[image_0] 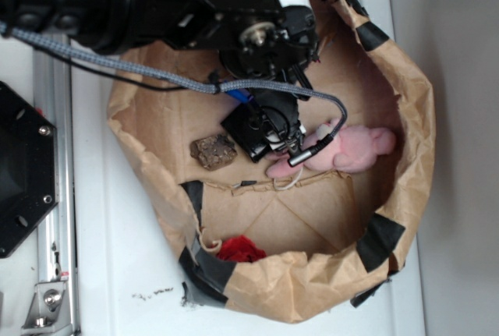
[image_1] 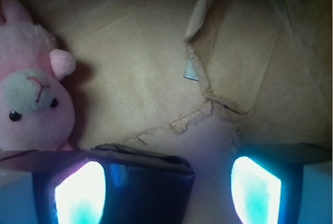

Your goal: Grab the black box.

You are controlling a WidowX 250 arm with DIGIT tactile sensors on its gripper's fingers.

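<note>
- Hovering low: black robot gripper (image_1: 167, 195), jaws spread, nothing pinched.
- Glossy black flat square box (image_1: 148, 187) on the brown paper floor (image_1: 140, 78), between the fingers, against the left one.
- Pink plush rabbit (image_1: 31, 104) at 10 o'clock of box in wrist view.

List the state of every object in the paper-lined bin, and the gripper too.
black box: flat on the paper, not lifted, between the fingers.
gripper: open, low over the black box.
pink plush toy: lying on its back, untouched.
brown block: resting flat beside the black box.
red object: tucked against the paper wall, mostly hidden.
</note>
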